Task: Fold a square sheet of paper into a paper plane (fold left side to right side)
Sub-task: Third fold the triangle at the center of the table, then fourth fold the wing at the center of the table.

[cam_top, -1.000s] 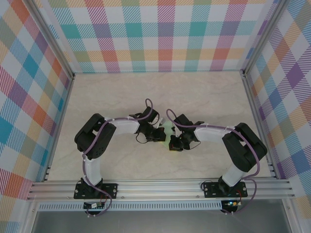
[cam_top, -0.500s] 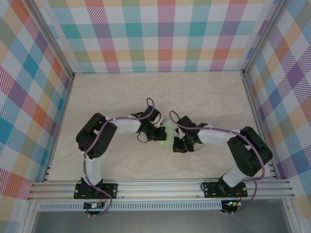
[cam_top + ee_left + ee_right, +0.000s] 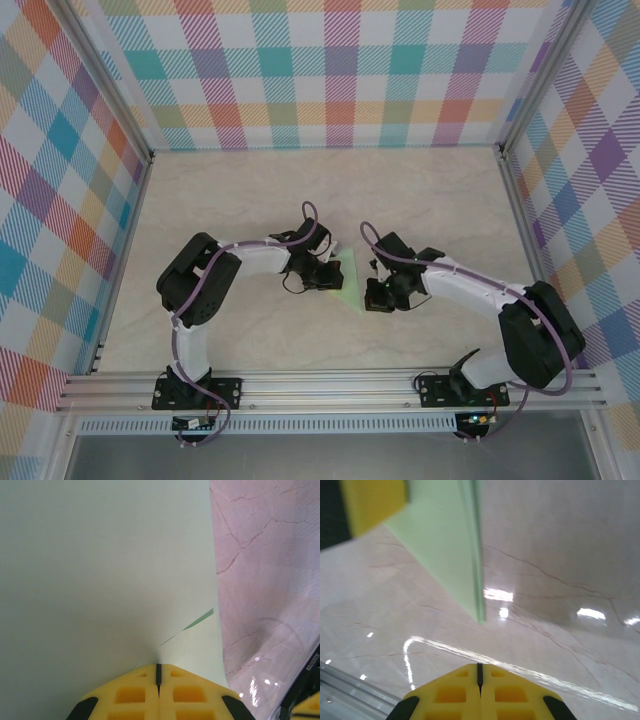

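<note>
The folded sheet of paper [image 3: 349,284] lies flat near the middle of the table [image 3: 250,200], between my two grippers. In the top view it shows as a pale green wedge, its point toward the near edge. In the right wrist view the sheet of paper [image 3: 445,545] tapers to that point, with a layered edge along its right side.

My left gripper [image 3: 323,273] is at the sheet's left side, jaws fully together. In the left wrist view the closed tips of the left gripper [image 3: 158,667] meet the paper [image 3: 100,580], and a short lifted crease runs out from them. I cannot tell whether a layer is pinched between them.

My right gripper [image 3: 378,297] is just beside the point of the wedge, apart from it. Its jaws [image 3: 480,667] are also together, holding nothing, over bare table.
</note>
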Action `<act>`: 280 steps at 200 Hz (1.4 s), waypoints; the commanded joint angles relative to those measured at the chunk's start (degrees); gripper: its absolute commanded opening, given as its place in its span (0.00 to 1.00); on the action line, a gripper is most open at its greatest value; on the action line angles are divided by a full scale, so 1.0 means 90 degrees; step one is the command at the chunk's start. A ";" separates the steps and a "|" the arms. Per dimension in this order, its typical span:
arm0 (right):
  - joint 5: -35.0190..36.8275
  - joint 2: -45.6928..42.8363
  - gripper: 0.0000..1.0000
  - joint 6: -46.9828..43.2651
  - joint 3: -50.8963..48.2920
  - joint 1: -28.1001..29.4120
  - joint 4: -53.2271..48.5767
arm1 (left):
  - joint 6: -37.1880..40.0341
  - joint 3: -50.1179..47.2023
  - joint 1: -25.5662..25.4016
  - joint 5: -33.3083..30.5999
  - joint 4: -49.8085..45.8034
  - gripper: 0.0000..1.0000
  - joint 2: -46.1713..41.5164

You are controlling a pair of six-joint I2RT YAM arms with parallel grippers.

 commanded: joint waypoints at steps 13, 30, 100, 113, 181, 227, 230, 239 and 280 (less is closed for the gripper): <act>-0.0374 0.0687 0.01 0.0183 0.0329 0.0155 0.0708 | 0.0061 -0.0083 0.0008 -0.0816 -0.0333 0.00 0.0228; -0.0338 0.1030 0.01 0.0211 0.0470 0.0155 0.0898 | 0.0060 -0.0080 0.0008 -0.0823 -0.0362 0.00 0.0207; -0.0007 0.1422 0.01 0.0022 0.0033 0.0155 0.0461 | 0.0084 -0.0054 0.0008 -0.0811 -0.0382 0.00 0.0108; 0.0020 0.1279 0.01 -0.0009 -0.0144 0.0155 0.0339 | 0.0101 -0.0018 0.0008 -0.0811 -0.0379 0.00 0.0068; 0.0945 0.0186 0.26 -0.0671 0.0334 0.0064 -0.0202 | 0.0264 -0.0063 0.0288 -0.0506 -0.0706 0.31 -0.1264; 0.0741 0.0662 0.45 -0.1574 0.0842 -0.0086 0.0591 | -0.0015 -0.0846 0.0797 -0.0573 -0.0488 0.54 -0.2290; 0.0646 0.0705 0.45 -0.1618 0.0861 -0.0097 0.0666 | -0.0045 -0.0893 0.0807 -0.0549 -0.0484 0.54 -0.2304; 0.0391 0.0855 0.47 -0.1725 0.0904 -0.0142 0.0912 | -0.0121 -0.1019 0.0818 -0.0468 -0.0220 0.54 -0.2301; -0.0192 0.1677 0.44 -0.2106 0.1143 -0.0261 0.1313 | -0.0463 -0.1401 0.0818 -0.0289 0.0284 0.54 -0.2109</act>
